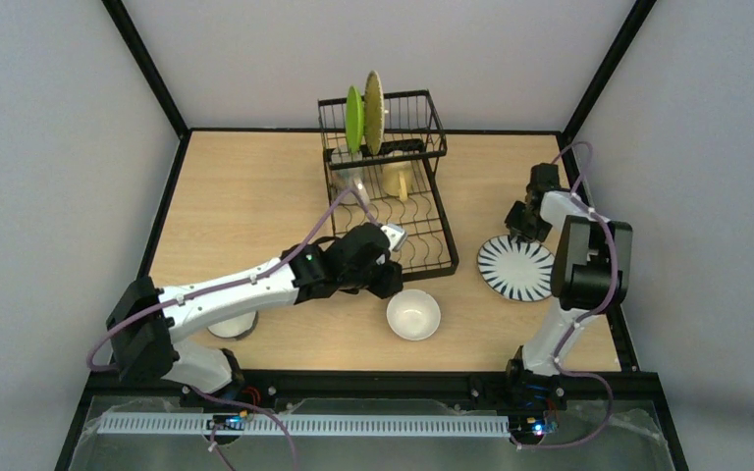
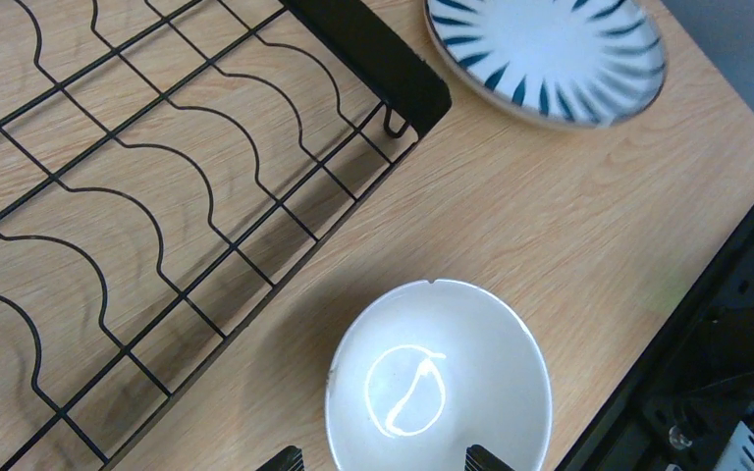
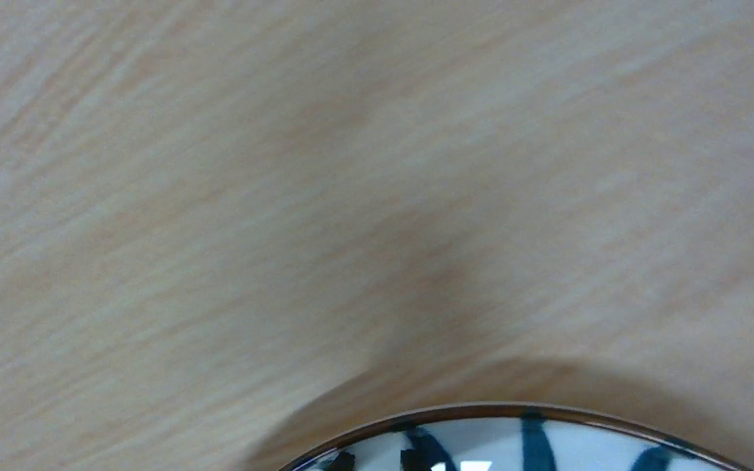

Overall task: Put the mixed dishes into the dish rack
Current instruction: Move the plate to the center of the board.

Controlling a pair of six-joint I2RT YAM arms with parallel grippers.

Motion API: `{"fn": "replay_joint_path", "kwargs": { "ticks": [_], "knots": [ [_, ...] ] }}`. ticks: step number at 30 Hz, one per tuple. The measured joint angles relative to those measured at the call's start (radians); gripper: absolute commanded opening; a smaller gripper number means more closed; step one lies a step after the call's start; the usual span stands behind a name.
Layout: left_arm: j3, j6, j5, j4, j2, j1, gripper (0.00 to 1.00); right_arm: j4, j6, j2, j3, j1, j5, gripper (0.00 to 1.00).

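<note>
Upright in black wire rack point(image 2: 378, 54): round green plate point(image 1: 353, 118), woven bamboo plate point(image 1: 374, 110). Left gripper point(image 2: 383, 459) spread above white bowl point(image 2: 440, 392), seemingly beside rack's near edge; right gripper point(image 1: 522, 224) nearly closed at striped plate's rim.

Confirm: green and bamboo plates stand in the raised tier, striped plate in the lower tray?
No: the striped plate lies on the table right of the dish rack, per the top external view. The green plate and bamboo plate do stand there.

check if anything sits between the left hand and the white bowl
Nothing visible does. The left hand is open just over the white bowl, fingertips spread at its left side. The dish rack lies beside the bowl, with only bare table between them.
</note>
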Motion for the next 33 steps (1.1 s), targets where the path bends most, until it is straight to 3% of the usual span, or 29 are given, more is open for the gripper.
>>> {"fn": "replay_joint_path", "kwargs": {
  "ticks": [11, 33],
  "knots": [
    [0.003, 0.003, -0.010, -0.008, 0.047, 0.013, 0.94, 0.027, 0.004, 0.207, 0.260, 0.106, 0.002, 0.27],
    [0.085, 0.000, -0.006, -0.011, 0.170, 0.016, 0.94, 0.000, 0.009, 0.380, 0.522, 0.146, -0.061, 0.27]
  ]
}}
